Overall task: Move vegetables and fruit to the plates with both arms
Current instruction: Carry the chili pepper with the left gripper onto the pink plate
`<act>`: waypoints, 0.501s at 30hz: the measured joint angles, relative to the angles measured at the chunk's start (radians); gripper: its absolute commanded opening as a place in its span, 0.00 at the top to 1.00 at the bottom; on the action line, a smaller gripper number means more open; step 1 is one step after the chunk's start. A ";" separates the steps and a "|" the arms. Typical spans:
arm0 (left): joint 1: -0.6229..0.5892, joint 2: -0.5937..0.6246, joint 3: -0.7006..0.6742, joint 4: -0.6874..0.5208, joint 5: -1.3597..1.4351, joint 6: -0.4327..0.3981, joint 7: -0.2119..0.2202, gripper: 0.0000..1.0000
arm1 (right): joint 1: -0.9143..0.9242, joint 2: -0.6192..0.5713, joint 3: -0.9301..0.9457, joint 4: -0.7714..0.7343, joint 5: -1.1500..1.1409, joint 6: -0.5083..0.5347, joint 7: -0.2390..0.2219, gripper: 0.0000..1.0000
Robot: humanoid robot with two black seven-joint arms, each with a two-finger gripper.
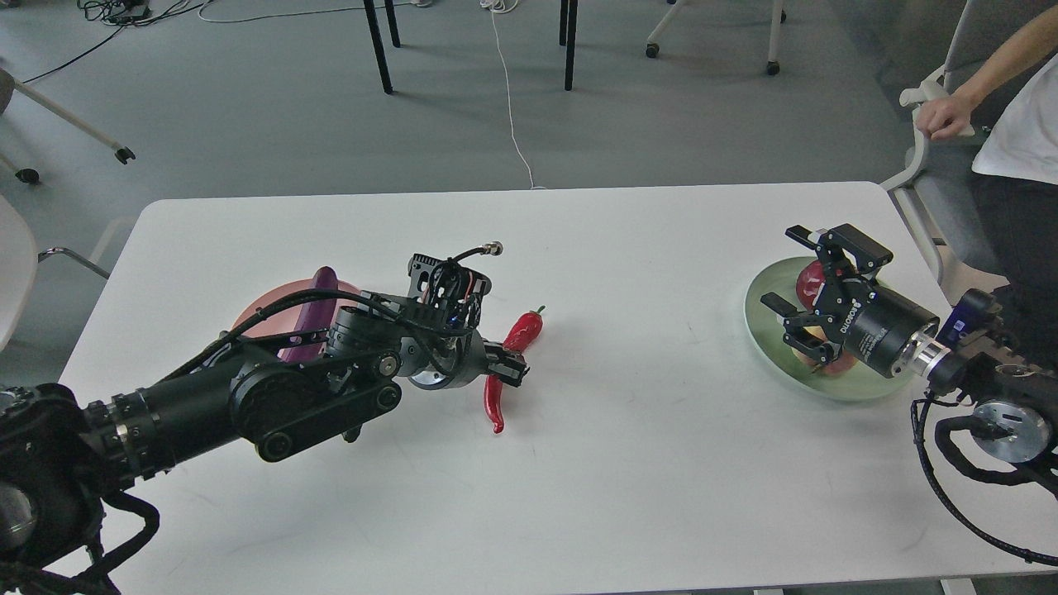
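My left gripper (506, 368) is shut on the red chili pepper (521, 330), which lies tilted on the white table with its stem up-right and its tip down-left. The purple eggplant (319, 304) lies on the salmon pink plate (258, 316), partly hidden behind my left arm. My right gripper (783, 266) is open and empty, hovering over the mint green plate (764, 330). On that plate are the dark red pomegranate (808, 283) and the yellow-pink apple-like fruit (830, 362), both partly hidden by the gripper.
A person (1012, 124) sits by the table's right edge with a hand on a chair. Table legs and a white cable (512, 107) are on the floor beyond the far edge. A white chair (12, 264) stands at the left.
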 measured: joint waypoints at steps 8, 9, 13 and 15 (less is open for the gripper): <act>-0.082 0.111 -0.011 -0.103 -0.010 0.000 -0.011 0.76 | 0.000 0.003 0.000 -0.001 0.000 0.000 0.000 0.01; -0.094 0.139 -0.012 -0.120 -0.010 0.000 -0.019 0.76 | 0.000 0.003 0.000 -0.002 0.000 0.000 0.000 0.01; -0.118 0.266 -0.011 -0.169 -0.010 0.000 -0.055 0.76 | 0.000 0.004 0.000 -0.002 -0.007 0.000 0.000 0.01; -0.119 0.327 -0.006 -0.188 -0.011 0.000 -0.068 0.76 | 0.000 0.004 0.000 -0.001 -0.014 0.000 0.000 0.01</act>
